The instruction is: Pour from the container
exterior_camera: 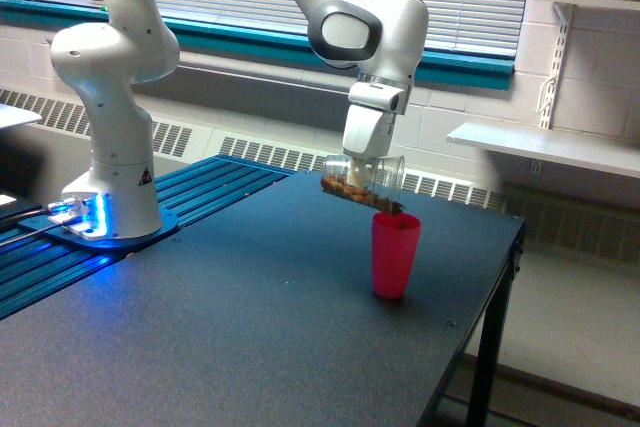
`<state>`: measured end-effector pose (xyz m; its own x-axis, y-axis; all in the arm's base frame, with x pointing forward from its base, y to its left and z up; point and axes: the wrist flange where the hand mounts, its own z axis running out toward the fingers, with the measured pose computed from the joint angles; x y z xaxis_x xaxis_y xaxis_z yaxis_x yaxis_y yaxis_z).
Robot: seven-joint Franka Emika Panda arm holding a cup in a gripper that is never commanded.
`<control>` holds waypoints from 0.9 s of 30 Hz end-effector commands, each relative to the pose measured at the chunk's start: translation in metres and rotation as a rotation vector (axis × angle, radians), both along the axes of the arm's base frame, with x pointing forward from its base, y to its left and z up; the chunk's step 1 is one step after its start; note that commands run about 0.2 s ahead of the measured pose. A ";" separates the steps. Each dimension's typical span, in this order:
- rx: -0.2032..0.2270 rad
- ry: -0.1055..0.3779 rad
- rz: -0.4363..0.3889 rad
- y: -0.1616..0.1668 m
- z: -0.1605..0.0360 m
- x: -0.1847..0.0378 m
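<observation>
Gripper (pixel 358 175) tips container (pixel 364 176) over pink cup (pixel 394 255); no legible text.

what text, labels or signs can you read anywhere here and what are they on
No words or numbers can be read.
Small dark triangular mark on the arm's white base: a sticker or sign, too small to read.
Pink cup, clear container, hand and black table: no print visible.

clear glossy plastic container (pixel 366 175), opaque pink plastic cup (pixel 394 255), matt dark speckled table (pixel 250 327), glossy white arm (pixel 120 57)
</observation>
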<state>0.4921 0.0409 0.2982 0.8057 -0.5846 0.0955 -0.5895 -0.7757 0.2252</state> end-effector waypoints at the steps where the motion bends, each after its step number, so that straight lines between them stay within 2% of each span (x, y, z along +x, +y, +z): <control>1: -0.009 0.019 0.026 0.004 -0.004 0.001; 27: -0.045 0.081 0.052 0.002 -0.010 -0.003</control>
<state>0.4870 0.0403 0.2872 0.8253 -0.5616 0.0588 -0.5525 -0.7817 0.2892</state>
